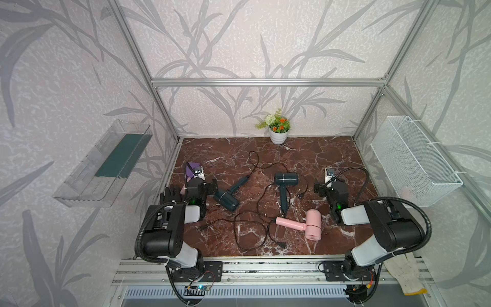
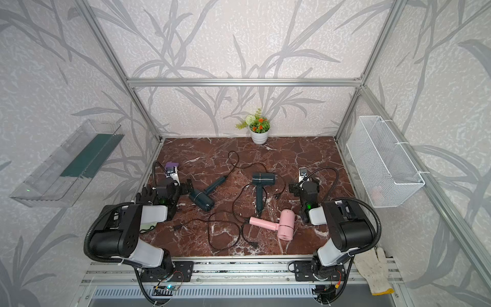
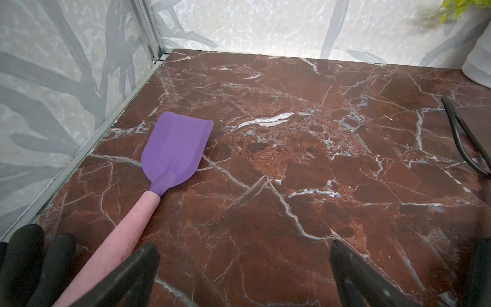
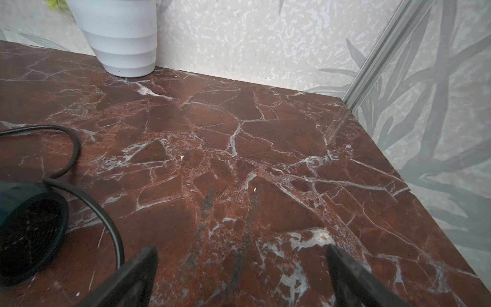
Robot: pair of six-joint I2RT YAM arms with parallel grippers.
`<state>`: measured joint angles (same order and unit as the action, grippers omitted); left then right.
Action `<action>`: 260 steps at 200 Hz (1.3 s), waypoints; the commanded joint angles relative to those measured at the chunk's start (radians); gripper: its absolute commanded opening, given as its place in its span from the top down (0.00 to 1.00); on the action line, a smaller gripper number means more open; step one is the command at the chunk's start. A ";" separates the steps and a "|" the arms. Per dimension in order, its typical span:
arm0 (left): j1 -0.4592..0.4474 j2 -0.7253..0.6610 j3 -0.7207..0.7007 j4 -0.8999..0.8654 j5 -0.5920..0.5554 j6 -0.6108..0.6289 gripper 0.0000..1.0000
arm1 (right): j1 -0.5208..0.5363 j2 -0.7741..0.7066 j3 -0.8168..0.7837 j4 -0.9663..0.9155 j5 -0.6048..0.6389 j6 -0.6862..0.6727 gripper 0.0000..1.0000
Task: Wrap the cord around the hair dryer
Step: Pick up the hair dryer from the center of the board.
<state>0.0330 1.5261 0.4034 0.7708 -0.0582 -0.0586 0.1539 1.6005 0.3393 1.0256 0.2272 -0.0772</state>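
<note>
Three hair dryers lie on the red marble table. One dark teal hair dryer (image 1: 225,198) (image 2: 202,198) is at the left, a second dark teal one (image 1: 284,182) (image 4: 29,231) is in the middle, and a pink one (image 1: 305,226) (image 2: 281,226) lies nearer the front. Their black cords (image 1: 249,231) (image 4: 113,234) (image 3: 461,138) trail loose in loops across the table. My left gripper (image 1: 199,184) (image 3: 244,248) hovers open left of the left dryer. My right gripper (image 1: 330,185) (image 4: 241,250) hovers open right of the middle dryer. Neither holds anything.
A purple spatula with a pink handle (image 3: 174,148) (image 1: 191,170) and a black glove (image 3: 26,263) lie by the left gripper. A potted plant (image 1: 278,131) (image 4: 122,40) stands at the back wall. A white mesh basket (image 1: 414,159) and a clear shelf (image 1: 106,164) hang on the side walls.
</note>
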 commanded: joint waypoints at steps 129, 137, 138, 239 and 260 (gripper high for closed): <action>0.003 -0.011 0.016 -0.002 0.009 0.016 0.01 | -0.001 -0.007 0.015 0.006 -0.056 -0.018 0.01; 0.004 -0.011 0.017 -0.002 0.008 0.017 0.01 | -0.001 -0.006 0.015 0.005 -0.057 -0.016 0.01; 0.003 -0.011 0.017 -0.001 0.009 0.017 0.01 | -0.001 -0.006 0.015 0.005 -0.057 -0.016 0.01; 0.010 -0.011 0.017 -0.004 0.020 0.011 0.01 | 0.000 -0.008 0.018 -0.001 -0.056 -0.015 0.01; 0.010 -0.011 0.017 -0.003 0.020 0.011 0.01 | -0.001 -0.007 0.018 -0.001 -0.057 -0.015 0.01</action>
<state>0.0349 1.5261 0.4034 0.7708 -0.0517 -0.0593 0.1539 1.6005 0.3397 1.0187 0.1738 -0.0868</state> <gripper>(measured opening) 0.992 0.990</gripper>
